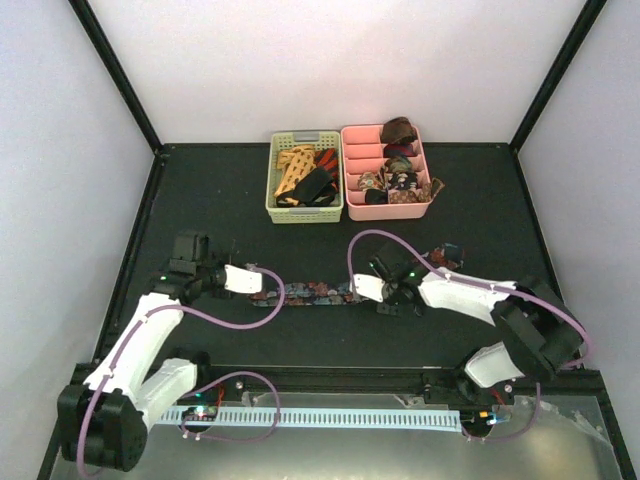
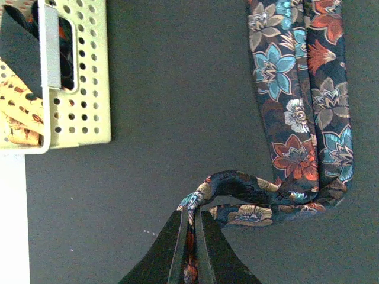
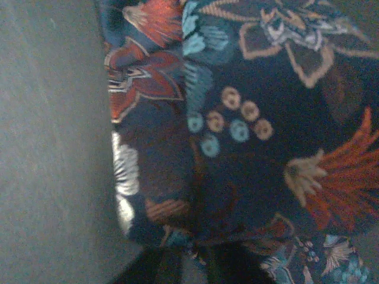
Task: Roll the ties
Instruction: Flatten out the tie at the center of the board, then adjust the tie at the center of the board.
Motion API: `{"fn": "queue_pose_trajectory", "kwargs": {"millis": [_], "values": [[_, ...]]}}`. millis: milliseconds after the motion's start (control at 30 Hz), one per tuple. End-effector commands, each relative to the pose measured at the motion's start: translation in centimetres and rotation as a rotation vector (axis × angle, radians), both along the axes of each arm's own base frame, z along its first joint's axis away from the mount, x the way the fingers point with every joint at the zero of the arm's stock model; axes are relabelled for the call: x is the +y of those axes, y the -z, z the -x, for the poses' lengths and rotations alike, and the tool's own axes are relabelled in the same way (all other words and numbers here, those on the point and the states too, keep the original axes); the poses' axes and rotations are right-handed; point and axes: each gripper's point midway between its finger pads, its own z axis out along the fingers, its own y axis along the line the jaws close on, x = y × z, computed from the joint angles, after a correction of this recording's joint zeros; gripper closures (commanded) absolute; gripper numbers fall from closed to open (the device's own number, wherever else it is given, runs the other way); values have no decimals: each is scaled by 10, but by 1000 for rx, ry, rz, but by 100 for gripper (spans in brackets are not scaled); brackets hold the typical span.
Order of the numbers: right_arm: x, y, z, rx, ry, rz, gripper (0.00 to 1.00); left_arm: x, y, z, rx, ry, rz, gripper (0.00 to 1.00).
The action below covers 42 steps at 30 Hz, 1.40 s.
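Navy floral fabric necktie (image 1: 315,294), long axis parallel to the table's (image 1: 200,200) near edge. Left gripper (image 2: 190,216) pinches one end; right gripper (image 1: 355,291), closed tight, is on the tie's right part.

Bench (image 1: 220,200): we record everything below as lying on it.
Basket (image 1: 273,180): rear centre, just left of the divided tray.
Divided tray (image 1: 388,210): rear centre, right side, just beside the basket.
Loose ties (image 1: 303,172): piled inside the basket.
Coiled ties (image 1: 398,158): we find these in the tray's compartments.
Long tie (image 1: 315,294): flat on the bench, in front of basket and tray, well apart from both, running left to right.
Left gripper (image 1: 262,284): at the long tie's left end, clamped on it.
Right gripper (image 1: 358,288): on the long tie's right part, in front of the tray.
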Motion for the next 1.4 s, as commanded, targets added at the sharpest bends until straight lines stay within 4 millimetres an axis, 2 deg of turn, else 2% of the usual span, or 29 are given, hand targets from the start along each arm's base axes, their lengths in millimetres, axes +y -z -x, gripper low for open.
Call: {"fn": "queue_pose_trajectory", "kwargs": {"millis": [0, 100, 167, 267, 367, 467, 600, 667, 700, 733, 800, 900, 1033, 1100, 1167, 1233, 1367], "values": [[29, -8, 3, 86, 41, -92, 74, 8, 1, 16, 0, 123, -31, 98], [46, -25, 3, 136, 57, -163, 51, 24, 14, 23, 23, 127, -77, 98], [53, -34, 6, 175, 56, -191, 42, 34, 18, 25, 35, 115, -88, 98], [52, -44, 16, 232, 49, -202, 32, 54, 21, 26, 69, 71, -103, 93], [39, -57, 18, 280, 78, -242, 24, 75, 18, 28, 112, 24, -111, 79], [23, -67, 13, 325, 109, -283, 23, 91, 13, 27, 146, -19, -103, 62], [-6, -75, -14, 394, 222, -347, 27, 97, -1, 16, 159, -103, -48, 37], [-17, -76, -29, 420, 274, -379, 30, 92, -16, 11, 166, -136, 27, 21], [-21, -72, -37, 419, 306, -375, 32, 88, -28, 4, 158, -169, 91, 5], [-26, -66, -48, 404, 347, -364, 35, 85, -42, -4, 152, -210, 157, 2], [-35, -54, -66, 381, 410, -330, 40, 76, -71, -15, 155, -269, 305, 1], [-55, -30, -81, 373, 481, -252, 46, 67, -114, -35, 198, -378, 556, 1], [-94, 1, -92, 361, 582, -150, 51, 52, -142, -40, 314, -410, 789, 1], [-114, 9, -93, 375, 627, -123, 52, 49, -154, -49, 354, -424, 910, 1], [-133, 14, -89, 392, 667, -102, 52, 43, -164, -52, 368, -374, 954, 1], [-148, 16, -80, 418, 692, -87, 52, 41, -165, -59, 373, -391, 951, 1], [-168, 8, -54, 463, 732, -92, 52, 34, -153, -67, 286, -432, 862, 1]]}}
